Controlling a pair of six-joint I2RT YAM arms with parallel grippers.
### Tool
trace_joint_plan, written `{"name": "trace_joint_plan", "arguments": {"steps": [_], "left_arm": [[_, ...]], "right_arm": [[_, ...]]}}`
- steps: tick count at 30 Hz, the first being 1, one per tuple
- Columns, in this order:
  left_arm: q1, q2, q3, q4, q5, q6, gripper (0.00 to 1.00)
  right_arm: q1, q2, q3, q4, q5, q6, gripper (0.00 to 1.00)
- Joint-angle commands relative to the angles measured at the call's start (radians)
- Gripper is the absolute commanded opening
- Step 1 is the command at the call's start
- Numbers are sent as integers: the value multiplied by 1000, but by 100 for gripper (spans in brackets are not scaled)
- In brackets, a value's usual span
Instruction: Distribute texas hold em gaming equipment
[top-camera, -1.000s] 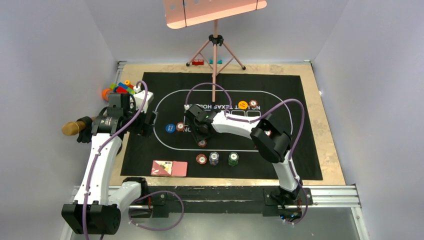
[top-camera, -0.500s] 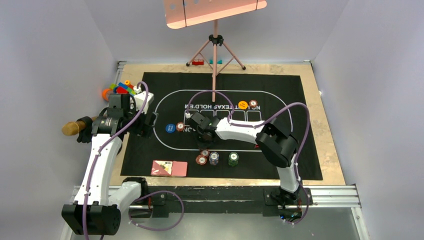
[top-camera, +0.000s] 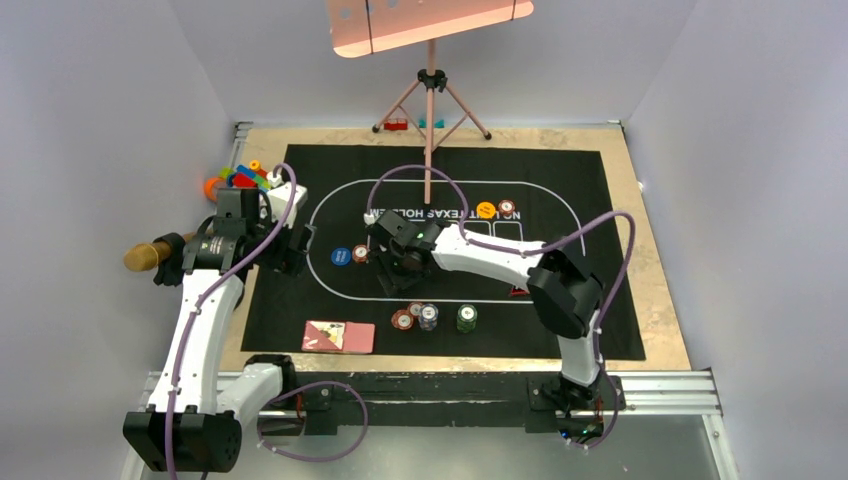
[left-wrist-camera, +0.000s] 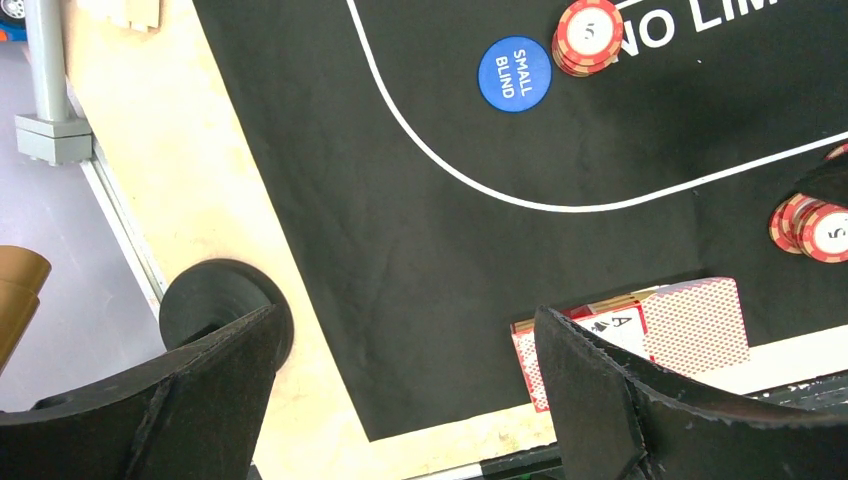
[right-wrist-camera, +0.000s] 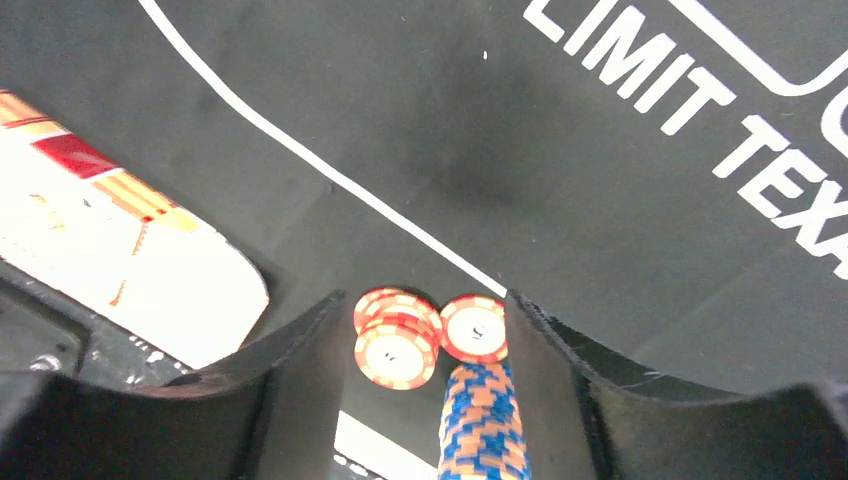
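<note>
My right gripper (top-camera: 398, 275) (right-wrist-camera: 425, 302) hovers open over the mat's oval, just behind the near row of poker chips, holding nothing. Past its fingers lie a leaning red chip stack (right-wrist-camera: 397, 340) (top-camera: 403, 320), a single red chip (right-wrist-camera: 474, 328) (top-camera: 414, 308) and a blue-grey stack (right-wrist-camera: 483, 425) (top-camera: 428, 317). A green stack (top-camera: 467, 318) stands to their right. My left gripper (top-camera: 295, 250) (left-wrist-camera: 400, 335) is wide open above the mat's left edge. Pink-backed playing cards (left-wrist-camera: 690, 320) (top-camera: 338, 336) lie near the front. The blue button (left-wrist-camera: 514, 73) (top-camera: 341, 256) sits beside a red stack (left-wrist-camera: 588, 35) (top-camera: 360, 253). The orange button (top-camera: 486, 210) has a red chip (top-camera: 507, 207) beside it.
The black printed mat (top-camera: 330, 300) covers the wooden tabletop (top-camera: 650, 260). Colourful toy blocks (top-camera: 240, 176) lie at the far left corner. A pink tripod stand (top-camera: 430, 110) rises at the back centre, and a brown cylinder (top-camera: 148, 256) sticks out left of my left arm.
My right gripper carried a red chip from the oval's edge to beside the near red stack, opened, and drew back over the oval. The left arm has not moved.
</note>
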Motion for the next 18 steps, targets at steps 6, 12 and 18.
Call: {"name": "trace_joint_plan", "arguments": {"steps": [6, 12, 18], "left_arm": [[7, -15, -6, 18, -5, 18, 100], [7, -12, -3, 17, -1, 16, 100], [7, -8, 0, 12, 1, 13, 100]], "right_arm": [[3, -232, -61, -38, 86, -23, 77], [30, -318, -199, -21, 63, -26, 83], [78, -319, -255, -15, 72, -29, 84]]}}
